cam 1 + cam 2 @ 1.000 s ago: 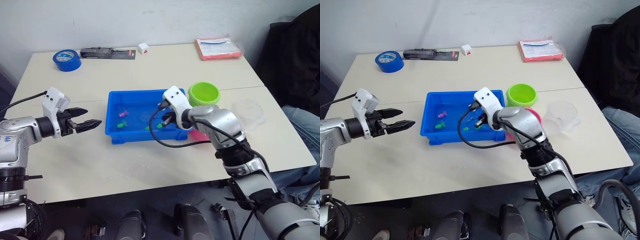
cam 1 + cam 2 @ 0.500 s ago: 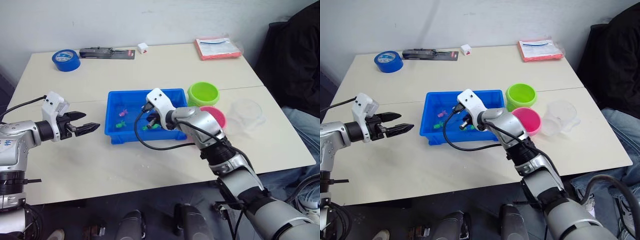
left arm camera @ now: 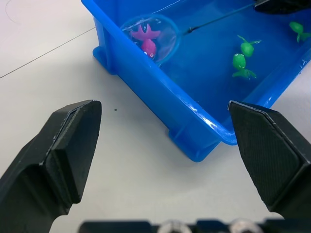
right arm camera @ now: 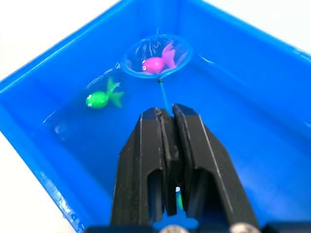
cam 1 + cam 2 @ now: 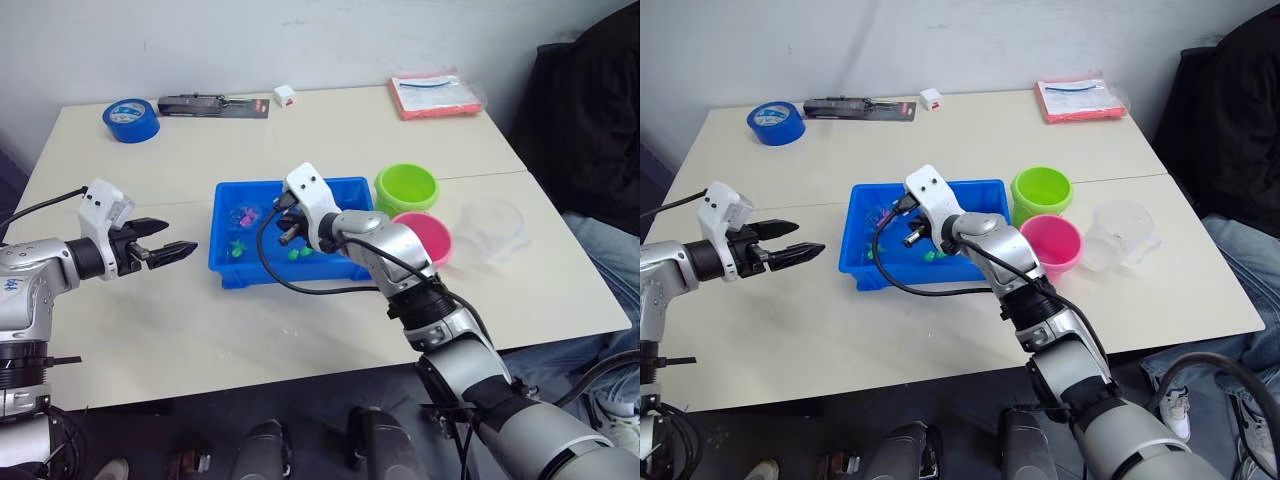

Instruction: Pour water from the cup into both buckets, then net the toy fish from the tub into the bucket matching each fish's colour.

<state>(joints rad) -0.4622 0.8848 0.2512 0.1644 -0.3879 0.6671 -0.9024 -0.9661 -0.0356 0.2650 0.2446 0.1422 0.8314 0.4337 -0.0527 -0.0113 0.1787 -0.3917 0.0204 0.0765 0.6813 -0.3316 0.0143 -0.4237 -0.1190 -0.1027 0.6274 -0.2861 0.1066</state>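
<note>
- Nearest to you, the left gripper [image 5: 185, 247] hovers over the bare table [image 5: 250, 330], just beside the tub's left wall, with its fingers spread wide and nothing between them. You can leave it there; it is not in the way.
- The right gripper [image 4: 167, 127] is above the tub [image 5: 232, 272], its fingers clamped together on the thin handle of the net [image 4: 156, 56].
- The ring of the net lies in the far-left part of the tub with one pink fish [image 4: 159, 62] inside the mesh. This looks like the moment after the catch, so lift now.
- Keep the ring level when you raise it, and go slowly, because a tilt would probably let the fish slide out over the rim.
- Green fish [image 3: 238, 62] are loose in the water; do not drag the net through them.
- Carry the catch to the right, to the pink bucket [image 5: 424, 236], which stands just beside the tub. The green bucket [image 5: 406, 186] is behind it, so stop short.
- The cup [image 5: 492, 228] stands to the right of the buckets, away from your path.
</note>
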